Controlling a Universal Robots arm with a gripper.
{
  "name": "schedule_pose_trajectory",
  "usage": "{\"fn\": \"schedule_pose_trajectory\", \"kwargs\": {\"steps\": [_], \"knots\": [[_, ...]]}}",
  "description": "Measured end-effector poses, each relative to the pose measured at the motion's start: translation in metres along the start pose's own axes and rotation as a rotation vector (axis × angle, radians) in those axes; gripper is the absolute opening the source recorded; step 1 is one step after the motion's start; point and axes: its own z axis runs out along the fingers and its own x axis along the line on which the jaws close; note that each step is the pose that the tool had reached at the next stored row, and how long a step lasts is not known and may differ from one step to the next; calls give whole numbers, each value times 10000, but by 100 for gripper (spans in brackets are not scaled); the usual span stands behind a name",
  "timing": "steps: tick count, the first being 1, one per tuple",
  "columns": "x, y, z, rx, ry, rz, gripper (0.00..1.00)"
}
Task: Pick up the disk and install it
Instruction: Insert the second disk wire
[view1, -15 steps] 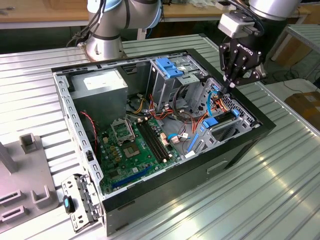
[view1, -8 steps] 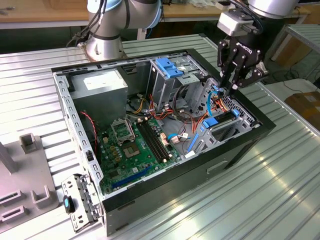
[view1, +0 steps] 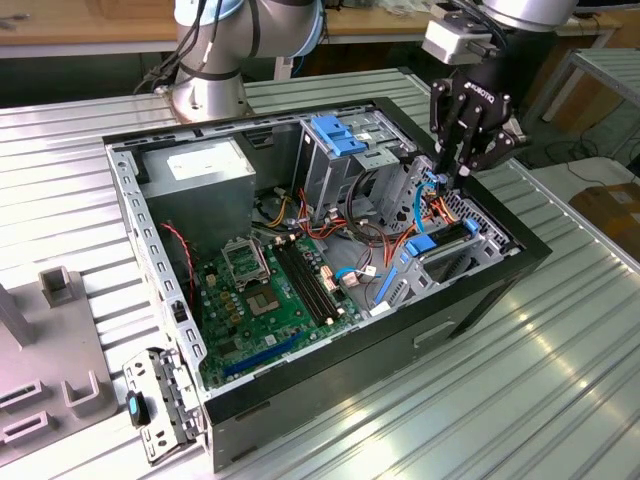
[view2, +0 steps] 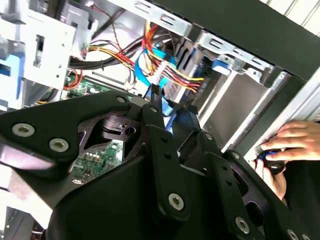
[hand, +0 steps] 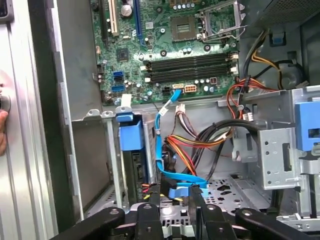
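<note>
- ribbed metal table (view1: 560, 380) bears the open computer case (view1: 330, 400); grey fixture (view1: 60, 380) at the exterior view's left
- the disk (hand: 136, 170) stands on edge in the case's corner bay
- gripper (view1: 447, 178) hangs just above that bay; its grip I cannot tell
- wooden bench (view1: 80, 20) behind

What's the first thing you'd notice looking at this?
The open black computer case on the ribbed metal table, its green circuit board lying bare inside. The black robot gripper dips into the case at the exterior view's right, among orange and blue cables.
</note>
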Motion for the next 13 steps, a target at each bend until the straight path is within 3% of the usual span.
{"fn": "schedule_pose_trajectory", "kwargs": {"steps": [1, 4, 5, 6, 8, 10, 11, 13], "knots": [[-57, 6, 19, -18, 16, -2, 36], [-70, 9, 76, -18, 155, 15, 36], [-73, 10, 82, -4, 291, 19, 36], [-74, 10, 83, 1, 335, 20, 36], [-74, 10, 83, 6, 376, 19, 36], [-74, 10, 82, 16, 476, 17, 36], [-74, 10, 82, 17, 478, 17, 36], [-74, 10, 82, 17, 479, 17, 22]]}}
